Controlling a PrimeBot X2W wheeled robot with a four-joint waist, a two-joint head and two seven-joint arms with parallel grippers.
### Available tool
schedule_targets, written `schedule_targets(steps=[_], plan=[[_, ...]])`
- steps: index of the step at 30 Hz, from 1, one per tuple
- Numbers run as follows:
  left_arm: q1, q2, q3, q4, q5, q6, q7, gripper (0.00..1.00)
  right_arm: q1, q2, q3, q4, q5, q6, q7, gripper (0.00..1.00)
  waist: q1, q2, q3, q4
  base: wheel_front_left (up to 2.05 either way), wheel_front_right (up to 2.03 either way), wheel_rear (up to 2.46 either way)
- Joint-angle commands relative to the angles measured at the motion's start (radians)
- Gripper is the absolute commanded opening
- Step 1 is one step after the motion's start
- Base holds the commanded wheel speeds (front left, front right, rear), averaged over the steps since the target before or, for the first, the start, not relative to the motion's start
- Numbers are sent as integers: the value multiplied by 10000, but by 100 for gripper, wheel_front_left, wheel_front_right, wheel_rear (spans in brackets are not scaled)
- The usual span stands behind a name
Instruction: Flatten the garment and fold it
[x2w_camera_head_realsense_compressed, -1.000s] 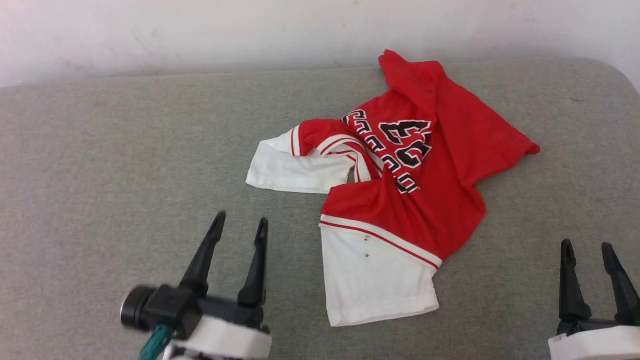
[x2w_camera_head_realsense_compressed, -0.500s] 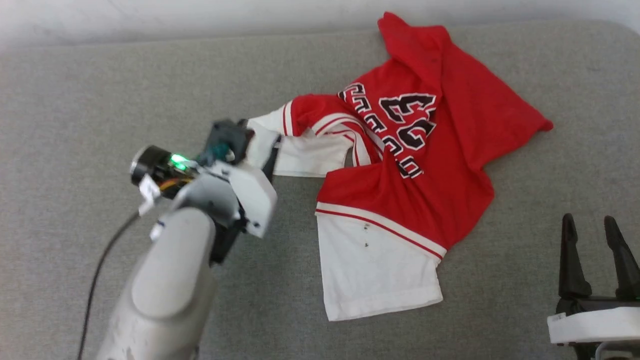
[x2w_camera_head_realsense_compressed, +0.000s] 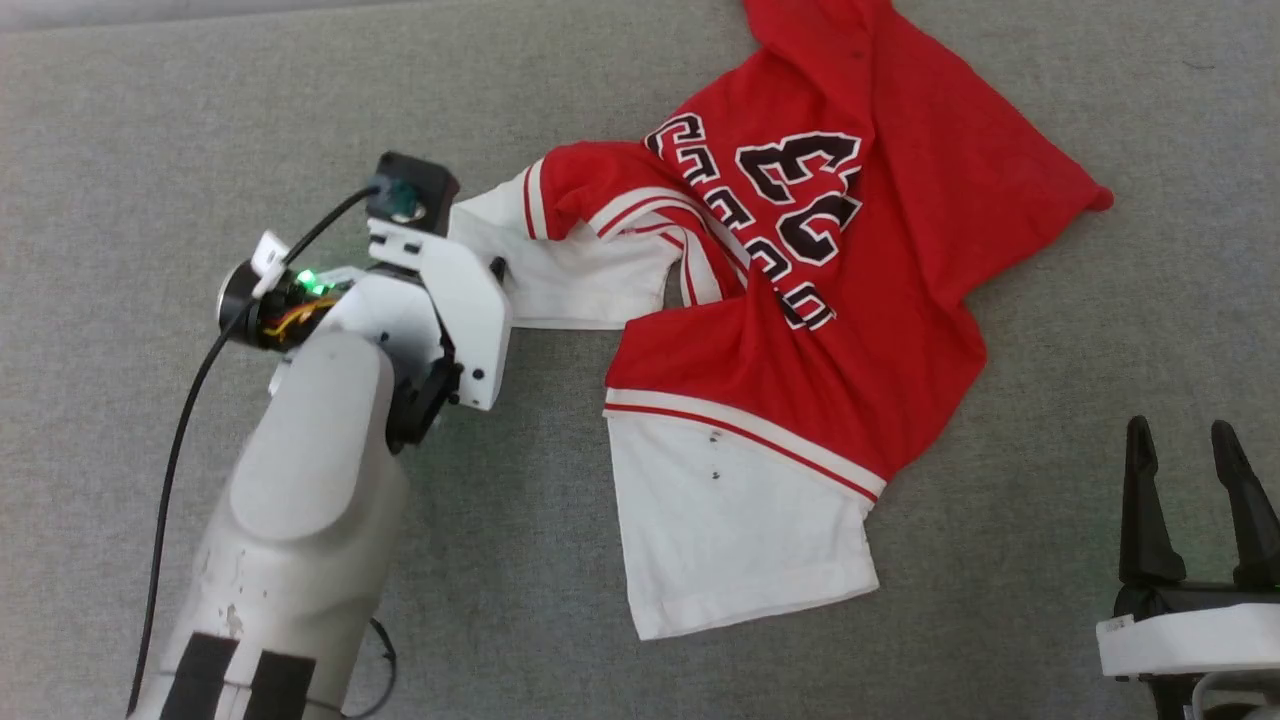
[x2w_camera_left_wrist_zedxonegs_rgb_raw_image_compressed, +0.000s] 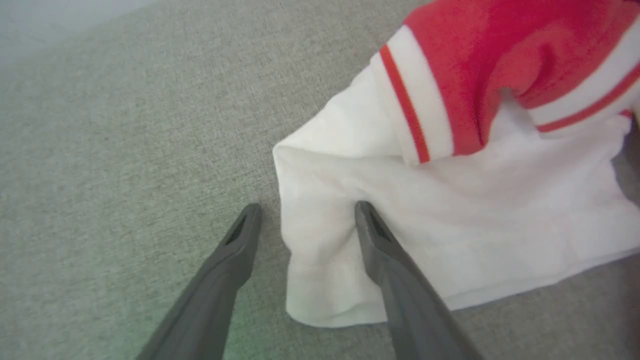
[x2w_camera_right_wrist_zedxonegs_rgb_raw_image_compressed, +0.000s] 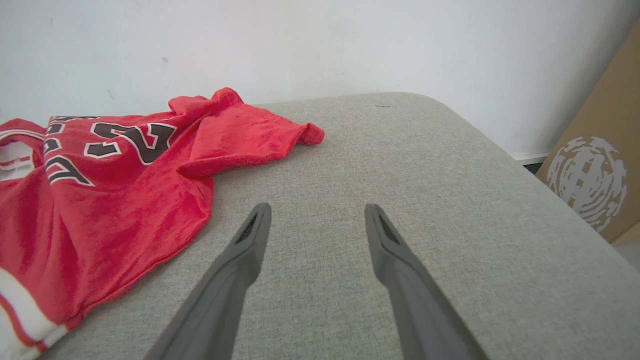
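The garment (x2w_camera_head_realsense_compressed: 880, 300), a red jersey with black white-outlined lettering, lies crumpled on the grey surface, one white sleeve (x2w_camera_head_realsense_compressed: 740, 520) spread toward me and the other (x2w_camera_head_realsense_compressed: 570, 280) bunched at its left. My left arm reaches to that left sleeve. In the left wrist view my left gripper (x2w_camera_left_wrist_zedxonegs_rgb_raw_image_compressed: 306, 212) is open and straddles the sleeve's (x2w_camera_left_wrist_zedxonegs_rgb_raw_image_compressed: 450, 210) corner edge: one finger lies over white cloth, the other over bare grey fabric. My right gripper (x2w_camera_head_realsense_compressed: 1178, 428) stands open at the lower right, nothing between its fingers, over bare surface right of the garment (x2w_camera_right_wrist_zedxonegs_rgb_raw_image_compressed: 115, 200).
The grey padded surface (x2w_camera_head_realsense_compressed: 150, 120) extends wide to the left and front. Its right end rounds off by a white wall (x2w_camera_right_wrist_zedxonegs_rgb_raw_image_compressed: 300, 40), with a cardboard box (x2w_camera_right_wrist_zedxonegs_rgb_raw_image_compressed: 595, 165) beyond the edge. A black cable (x2w_camera_head_realsense_compressed: 175, 450) runs along my left forearm.
My left arm has swung forward from the lower left to the corner of the left white sleeve. The head camera has tilted down, shifting the picture. The right gripper has come down a little.
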Motion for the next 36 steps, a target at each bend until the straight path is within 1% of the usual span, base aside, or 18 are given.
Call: schedule_targets(steps=[1,2,3,4,9,12,16,21,24,28,31,33,36], plan=[[324,-76,-206,464,-28,-178,409,100,-200,24,4,-23,-61,-7,34,100,1,0,52,32,0,0,0],[355,-40,-325,608,-52,-217,733,100,-229,24,31,-25,-66,-7,57,100,1,0,63,51,0,0,0],[368,-14,-402,677,-92,-244,946,38,-255,24,56,-28,-67,-7,76,100,1,0,72,73,0,0,0],[364,-5,-428,682,-142,-257,1046,0,-277,24,66,-36,-67,-7,87,100,1,0,84,105,0,0,0],[315,-49,-482,381,-359,-288,820,0,-310,24,-10,-42,-135,-7,147,100,1,0,-3,417,0,0,0],[253,-79,-339,74,-514,-214,347,0,-328,24,-10,3,-179,-7,178,100,1,0,-198,620,0,0,0],[179,-210,189,-468,-955,69,-594,0,-333,24,77,46,-172,-7,213,100,1,0,-556,861,0,0,0],[755,-221,1125,-1361,-1874,289,-1190,0,-252,24,144,103,-163,-7,289,100,1,0,-1013,1084,0,0,0],[1798,-117,1830,-2292,-2364,600,-1504,0,-150,24,172,154,-134,-7,332,100,1,0,-1241,1169,0,0,0],[3983,109,3022,-3982,-2824,1252,-1936,0,4,24,227,178,-89,-7,363,100,1,0,-1416,1189,0,0,0],[5958,9,3984,-5370,-3180,1762,-2189,0,157,24,94,171,-92,-7,389,100,1,0,-1516,1272,0,0,0],[7171,-150,4431,-6137,-3315,1985,-2342,0,273,24,-44,140,-136,-7,439,100,1,0,-1550,1395,0,0,0],[8348,-552,4482,-6971,-3586,2121,-2523,0,420,24,-145,84,-201,-7,603,100,1,0,-1560,1652,0,0,0]])
